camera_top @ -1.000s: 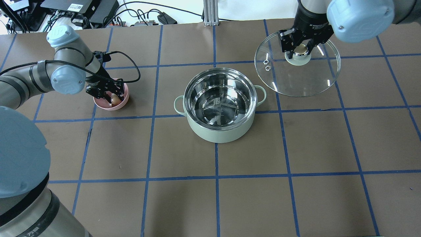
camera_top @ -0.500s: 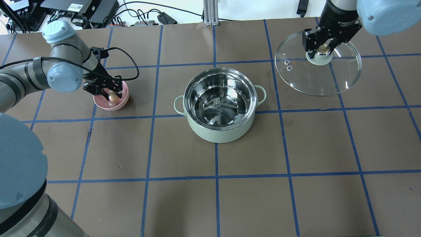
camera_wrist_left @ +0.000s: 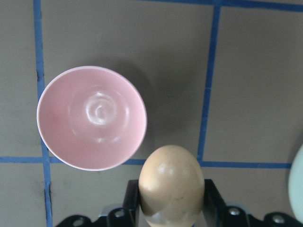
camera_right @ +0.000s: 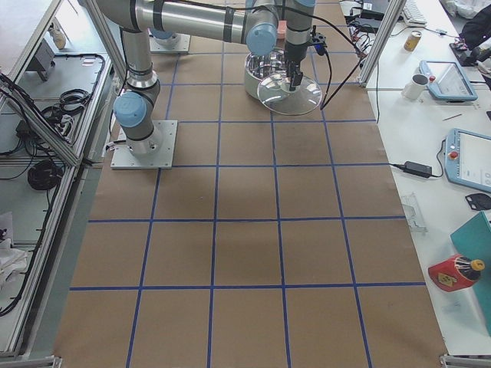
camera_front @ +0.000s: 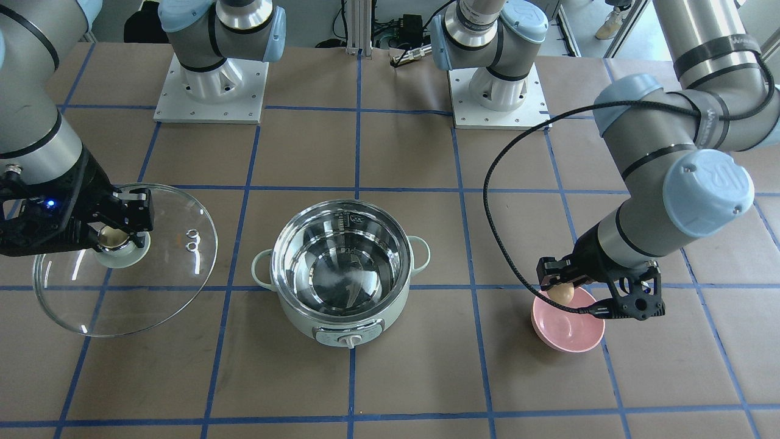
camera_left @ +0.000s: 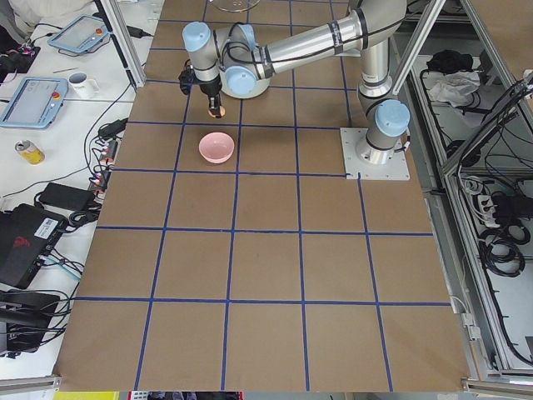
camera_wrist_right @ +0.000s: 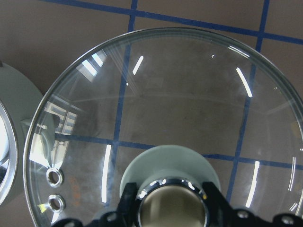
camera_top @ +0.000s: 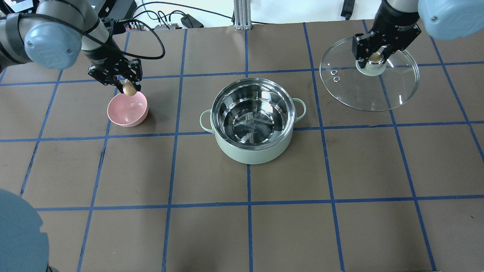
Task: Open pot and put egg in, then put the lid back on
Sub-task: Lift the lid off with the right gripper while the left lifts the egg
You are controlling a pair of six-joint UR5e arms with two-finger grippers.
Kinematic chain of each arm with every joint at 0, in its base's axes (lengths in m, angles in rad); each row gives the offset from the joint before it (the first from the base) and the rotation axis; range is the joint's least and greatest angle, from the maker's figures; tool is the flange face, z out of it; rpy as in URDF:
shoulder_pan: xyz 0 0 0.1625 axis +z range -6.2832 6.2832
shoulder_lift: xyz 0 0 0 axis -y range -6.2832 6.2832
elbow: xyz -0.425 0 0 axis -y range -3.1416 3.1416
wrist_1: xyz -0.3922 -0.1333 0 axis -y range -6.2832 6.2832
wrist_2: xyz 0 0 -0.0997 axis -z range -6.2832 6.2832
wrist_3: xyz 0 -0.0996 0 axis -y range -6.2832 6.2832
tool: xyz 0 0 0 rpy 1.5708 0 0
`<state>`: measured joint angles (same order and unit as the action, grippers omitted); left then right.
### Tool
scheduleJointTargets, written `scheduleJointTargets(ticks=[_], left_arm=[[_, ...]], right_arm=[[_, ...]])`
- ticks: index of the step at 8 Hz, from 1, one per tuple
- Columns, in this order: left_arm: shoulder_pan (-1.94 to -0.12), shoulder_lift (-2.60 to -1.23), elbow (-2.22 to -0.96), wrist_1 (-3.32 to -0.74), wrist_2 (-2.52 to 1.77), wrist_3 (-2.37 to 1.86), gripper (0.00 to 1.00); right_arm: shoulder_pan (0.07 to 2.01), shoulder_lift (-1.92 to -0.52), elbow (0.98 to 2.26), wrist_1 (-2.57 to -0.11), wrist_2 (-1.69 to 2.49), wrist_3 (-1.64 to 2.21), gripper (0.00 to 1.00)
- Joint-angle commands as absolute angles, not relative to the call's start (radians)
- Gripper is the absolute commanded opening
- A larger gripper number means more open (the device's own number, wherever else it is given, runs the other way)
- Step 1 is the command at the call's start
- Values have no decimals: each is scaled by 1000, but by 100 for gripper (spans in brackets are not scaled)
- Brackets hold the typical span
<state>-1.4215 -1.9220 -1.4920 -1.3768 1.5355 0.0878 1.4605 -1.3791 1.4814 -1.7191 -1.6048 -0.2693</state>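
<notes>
The mint-green pot [camera_top: 252,151] [camera_front: 341,329] stands open at the table's middle, its steel inside empty. My left gripper [camera_top: 128,90] [camera_front: 563,294] is shut on the tan egg [camera_top: 129,89] [camera_front: 560,294] [camera_wrist_left: 171,184] and holds it above the far rim of the pink bowl [camera_top: 127,110]. My right gripper [camera_top: 375,57] [camera_front: 116,236] is shut on the knob of the glass lid [camera_top: 368,87] [camera_front: 152,280] [camera_wrist_right: 180,113] and holds it in the air to the right of the pot.
The pink bowl [camera_front: 568,329] [camera_wrist_left: 91,118] is empty, left of the pot. Blue tape lines grid the brown table. Cables and electronics [camera_top: 90,11] lie beyond the far edge. The two arm bases [camera_front: 210,79] stand at the robot's side.
My left gripper has lifted the egg out of the pink bowl and moved up and away. My right gripper has carried the lid further right from the pot.
</notes>
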Motion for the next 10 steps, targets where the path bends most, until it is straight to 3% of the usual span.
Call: scheduleJointTargets(ticks=[1,6,10], left_arm=[[-1627,-1898,-1358,-1465,1542,-133,0],[-1896,-2001,-1367,-1298,1476,-312,0],[-1927,-2052,-1411,-1235,1486,-348,0]], right_arm=[[1459,-1379,1482,-1717,-1605,-288,0],[1457,-1379,1488,-1712,-1605,-298,0],[1456,-1379,1489,-1712,-1603,-318,0]])
